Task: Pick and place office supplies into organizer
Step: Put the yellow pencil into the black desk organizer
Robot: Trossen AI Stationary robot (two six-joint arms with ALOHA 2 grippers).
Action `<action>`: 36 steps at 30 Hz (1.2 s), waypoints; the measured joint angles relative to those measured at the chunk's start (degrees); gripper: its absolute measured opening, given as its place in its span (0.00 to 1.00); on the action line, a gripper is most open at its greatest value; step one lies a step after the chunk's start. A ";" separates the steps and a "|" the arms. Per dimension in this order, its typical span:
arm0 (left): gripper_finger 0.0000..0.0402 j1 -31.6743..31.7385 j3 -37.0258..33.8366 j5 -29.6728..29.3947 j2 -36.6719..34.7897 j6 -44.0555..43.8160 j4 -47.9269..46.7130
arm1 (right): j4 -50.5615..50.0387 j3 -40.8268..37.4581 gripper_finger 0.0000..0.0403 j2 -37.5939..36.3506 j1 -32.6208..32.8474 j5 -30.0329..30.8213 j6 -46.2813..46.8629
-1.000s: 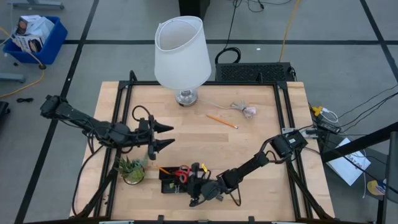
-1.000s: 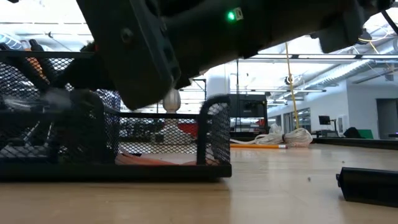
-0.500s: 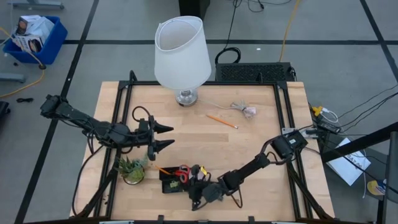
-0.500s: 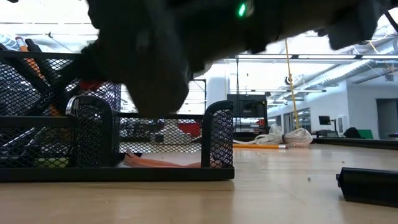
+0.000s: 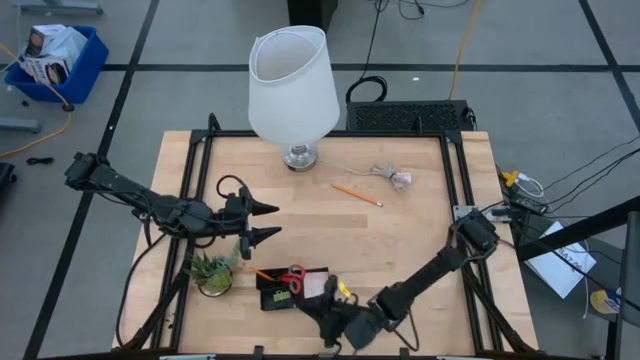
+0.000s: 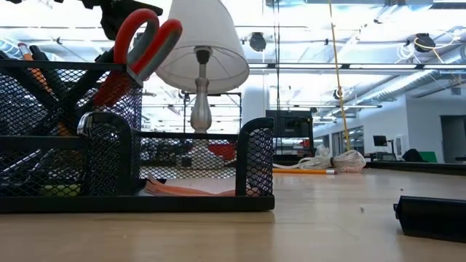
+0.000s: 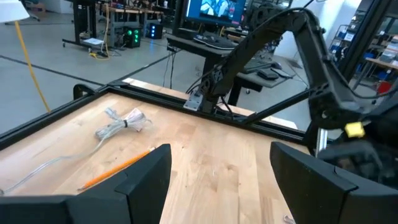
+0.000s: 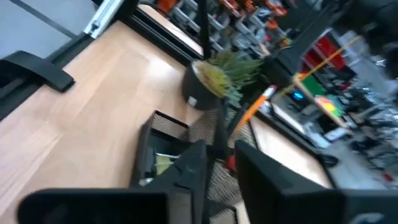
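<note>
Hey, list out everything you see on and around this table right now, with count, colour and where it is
Organizer: one, black mesh, near edge of the table, left of centre.
Scissors: one pair, red handles, standing in the organizer.
Pencil in the organizer: one, orange, leaning out toward the plant.
Loose pencil: one, orange, lying on the table right of the lamp base.
Cable bundle: one, pale, coiled, far side, right of the lamp.
Lamp: one, white shade, far edge of the table.
Potted plant: one, green, just left of the organizer.
Table: one, light wood, black frame.
Bin: one, blue, on the floor, far left.
Left gripper: open, above the table's left half, beyond the plant.
Right gripper: at the organizer's right end.
</note>
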 joint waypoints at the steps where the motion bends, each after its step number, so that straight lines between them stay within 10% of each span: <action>1: 0.68 0.00 -0.01 0.00 0.00 0.00 -0.03 | -0.85 0.00 0.22 -0.49 0.61 1.51 -0.09; 9: 0.68 0.00 0.00 -0.02 -0.01 -0.42 -0.06 | -5.63 -5.06 0.44 -7.14 4.13 11.85 3.61; 19: 0.68 0.01 -0.02 -0.07 -0.01 -0.15 -0.34 | -6.35 -29.88 0.50 -27.15 6.33 19.39 17.11; 36: 0.68 0.17 0.00 -0.10 -0.01 -0.22 -0.17 | 13.39 -68.85 0.51 -50.84 -26.35 -15.29 31.25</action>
